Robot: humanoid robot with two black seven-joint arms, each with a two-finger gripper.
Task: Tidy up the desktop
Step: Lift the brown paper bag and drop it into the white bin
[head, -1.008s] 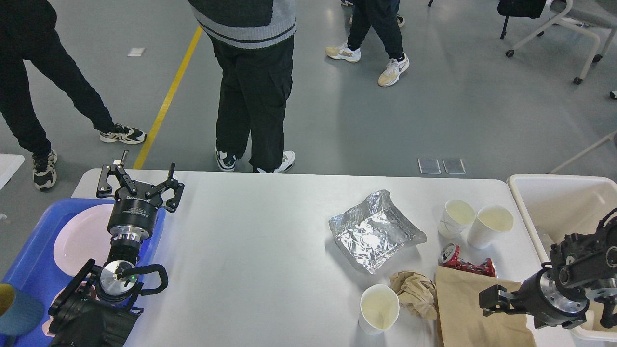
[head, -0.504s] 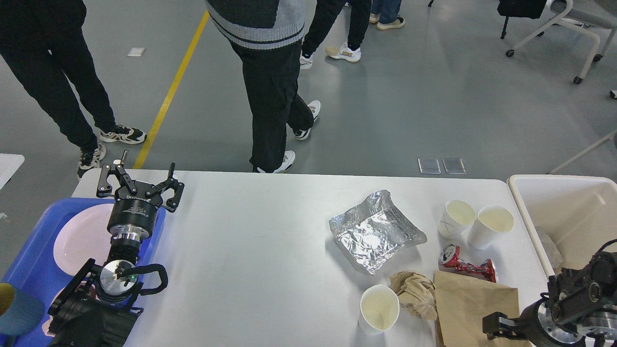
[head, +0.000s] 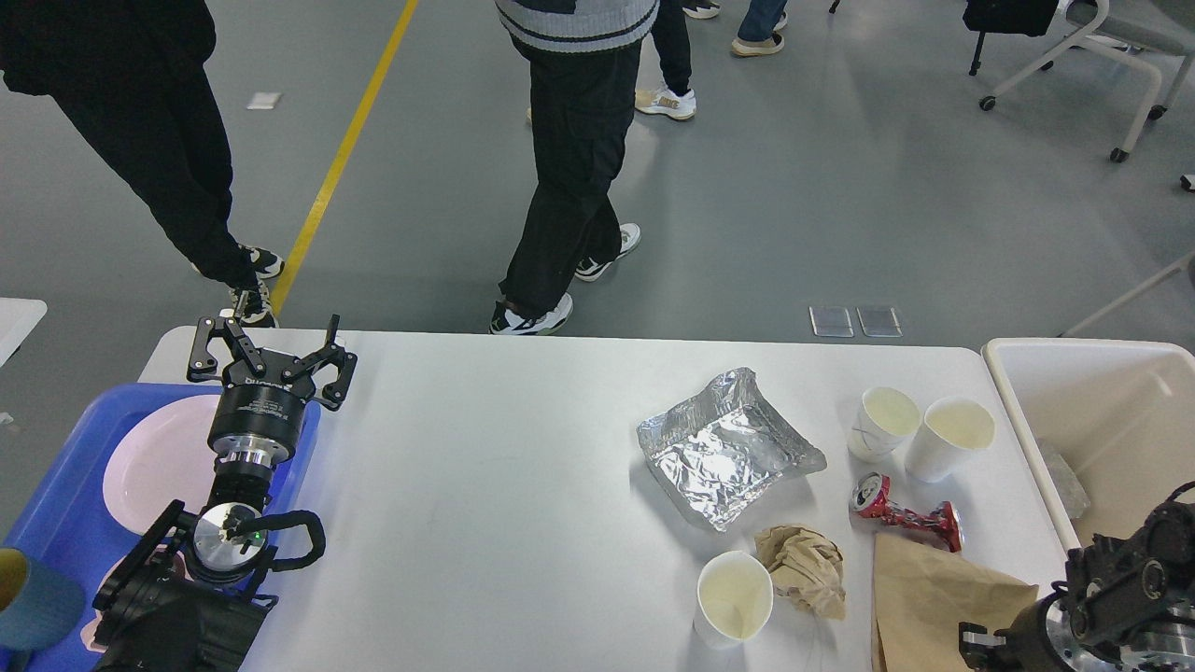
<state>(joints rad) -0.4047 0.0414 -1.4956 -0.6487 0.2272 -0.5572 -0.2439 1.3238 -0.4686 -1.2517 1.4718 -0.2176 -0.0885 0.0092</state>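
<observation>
Worktop (head: pixel 485 485), white, fills the lower view w/ litter on its right half: foil tray (head: pixel 724 448), two paper cups (head: pixel 920 429) right of it, crushed red can (head: pixel 901 513), third cup (head: pixel 733 597) beside crumpled paper (head: pixel 803 569), brown bag (head: pixel 934 607). Left pincer (head: pixel 271 350) spread wide, empty, above blue tray (head: pixel 56 523). Right pincer (head: pixel 980 644) at bottom edge, prob. on the bag; can't tell its spread.

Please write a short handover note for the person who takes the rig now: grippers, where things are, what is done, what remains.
Left gripper: open, empty, above the blue tray.
Right gripper: low at the frame edge by the brown paper bag; state unclear.
On the desktop: foil tray, three paper cups, crushed red can, crumpled brown paper.
Done: a plate lies in the blue tray.
Left: the litter, probably into the cream bin.
</observation>
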